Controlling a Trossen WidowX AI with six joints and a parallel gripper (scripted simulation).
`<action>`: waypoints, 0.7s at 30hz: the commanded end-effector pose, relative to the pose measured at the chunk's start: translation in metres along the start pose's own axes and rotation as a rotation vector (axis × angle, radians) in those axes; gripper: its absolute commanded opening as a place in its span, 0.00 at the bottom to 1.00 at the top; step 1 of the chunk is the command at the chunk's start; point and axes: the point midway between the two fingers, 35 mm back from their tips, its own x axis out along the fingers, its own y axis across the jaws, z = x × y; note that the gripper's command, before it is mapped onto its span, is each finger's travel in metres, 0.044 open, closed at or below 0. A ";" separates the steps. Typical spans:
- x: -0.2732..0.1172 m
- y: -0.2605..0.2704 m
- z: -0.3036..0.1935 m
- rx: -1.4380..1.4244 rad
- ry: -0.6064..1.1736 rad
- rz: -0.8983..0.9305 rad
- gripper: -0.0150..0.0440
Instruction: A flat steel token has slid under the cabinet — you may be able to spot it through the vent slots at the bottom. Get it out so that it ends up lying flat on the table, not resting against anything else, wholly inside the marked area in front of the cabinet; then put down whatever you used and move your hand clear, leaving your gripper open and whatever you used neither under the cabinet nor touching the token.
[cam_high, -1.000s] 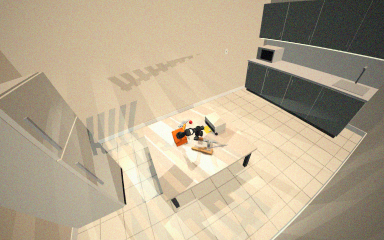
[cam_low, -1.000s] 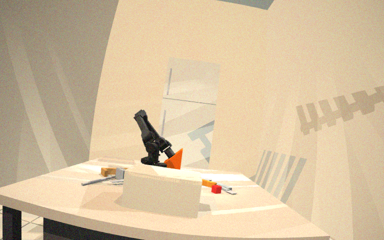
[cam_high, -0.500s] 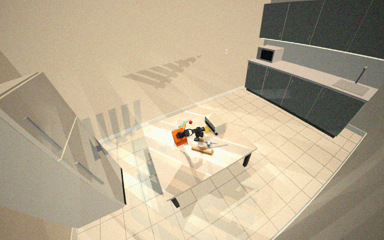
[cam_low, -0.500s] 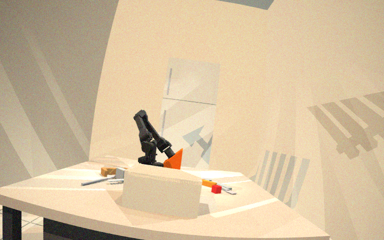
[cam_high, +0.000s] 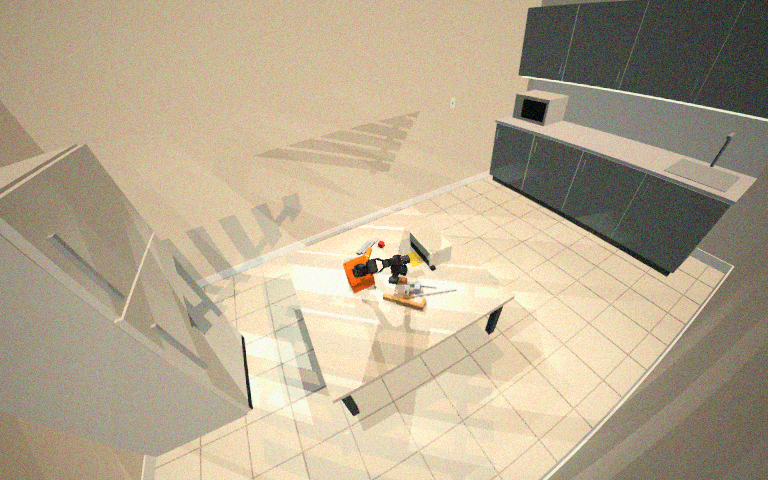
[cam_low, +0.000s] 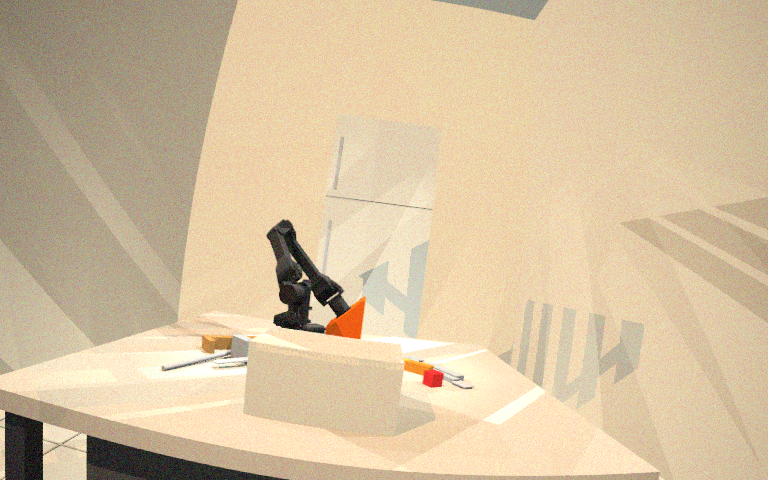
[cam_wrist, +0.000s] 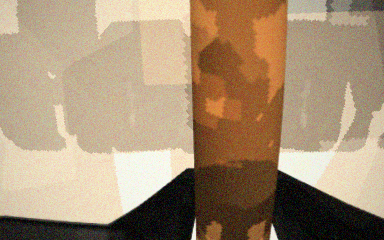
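The white cabinet (cam_high: 440, 250) (cam_low: 322, 387) stands on the table (cam_high: 353, 362) (cam_low: 141, 404), its dark front facing the arm in the top view. The yellow marked area (cam_high: 416, 259) lies in front of it, partly hidden by the arm. My gripper (cam_high: 397, 280) (cam_wrist: 229, 177) is low over the table beside the marked area, shut on a brown wooden handle (cam_high: 402, 280) (cam_wrist: 237, 100). A thin metal rod seems to run on from the handle toward the right in the top view. The handle's far end is outside the wrist view. I cannot see the steel token in any view.
A long orange-brown bar (cam_high: 403, 301) (cam_low: 216, 343), a grey block (cam_high: 416, 286) (cam_low: 240, 345) and a long grey rod (cam_high: 441, 292) (cam_low: 192, 361) lie nearby. Across the arm are a red cube (cam_high: 381, 244) (cam_low: 433, 378), a yellow-orange piece (cam_low: 417, 366) and flat grey pieces (cam_high: 366, 247).
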 end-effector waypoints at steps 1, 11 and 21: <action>-0.002 -0.004 0.003 0.018 -0.017 -0.009 0.25; -0.002 -0.006 0.002 0.018 -0.016 -0.009 0.25; -0.002 -0.009 0.000 0.018 -0.016 -0.009 0.25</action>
